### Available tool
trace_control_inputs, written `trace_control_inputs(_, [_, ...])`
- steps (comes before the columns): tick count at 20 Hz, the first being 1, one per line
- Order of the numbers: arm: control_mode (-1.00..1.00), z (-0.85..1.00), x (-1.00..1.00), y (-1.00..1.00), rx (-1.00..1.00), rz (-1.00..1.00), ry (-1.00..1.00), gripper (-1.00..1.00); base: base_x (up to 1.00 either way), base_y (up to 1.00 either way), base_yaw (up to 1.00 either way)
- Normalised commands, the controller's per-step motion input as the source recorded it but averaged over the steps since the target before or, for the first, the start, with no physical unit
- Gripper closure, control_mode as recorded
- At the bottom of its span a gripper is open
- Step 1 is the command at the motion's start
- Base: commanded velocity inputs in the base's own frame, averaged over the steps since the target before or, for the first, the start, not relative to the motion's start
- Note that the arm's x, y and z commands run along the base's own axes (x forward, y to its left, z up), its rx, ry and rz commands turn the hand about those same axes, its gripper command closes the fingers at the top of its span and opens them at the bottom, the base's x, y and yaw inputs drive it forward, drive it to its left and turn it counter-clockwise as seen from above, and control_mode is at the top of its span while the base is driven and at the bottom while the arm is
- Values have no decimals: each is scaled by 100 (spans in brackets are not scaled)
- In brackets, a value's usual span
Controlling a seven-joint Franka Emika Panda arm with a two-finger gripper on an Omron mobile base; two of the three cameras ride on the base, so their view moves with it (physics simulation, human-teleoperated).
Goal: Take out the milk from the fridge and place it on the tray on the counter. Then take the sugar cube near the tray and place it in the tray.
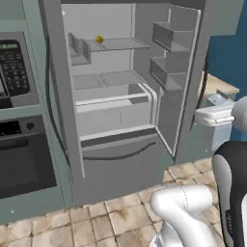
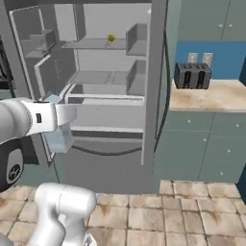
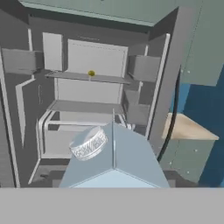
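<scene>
Right of the open fridge (image 2: 110,86) | beige desk (image 2: 211,96), tiled floor (image 2: 158,211) | end effector (image 2: 60,126) clamped round milk (image 2: 58,137), out front of the shelves

Small yellow item (image 1: 99,39) on upper fridge shelf (image 1: 123,44)

The milk (image 3: 114,162), a pale carton with a gabled top and a round cap, is sitting upright in the tool (image 2: 60,126), out in front of the fridge (image 1: 116,91), whose doors are standing open on grey shelves.
</scene>
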Motion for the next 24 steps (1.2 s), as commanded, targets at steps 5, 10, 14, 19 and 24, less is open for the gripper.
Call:
trace_control_inputs(5, [100, 0, 0, 0, 0, 0, 0, 100, -1, -3, -98])
trace_control_inputs(10, [100, 0, 0, 0, 0, 0, 0, 100, 0, 0, -100])
trace_control_inputs(14, [100, 0, 0, 0, 0, 0, 0, 100, 0, 0, -100])
trace_control_inputs(19, [100, 0, 0, 0, 0, 0, 0, 100, 0, 0, -100])
trace_control_inputs(24, [100, 0, 0, 0, 0, 0, 0, 100, 0, 0, -100])
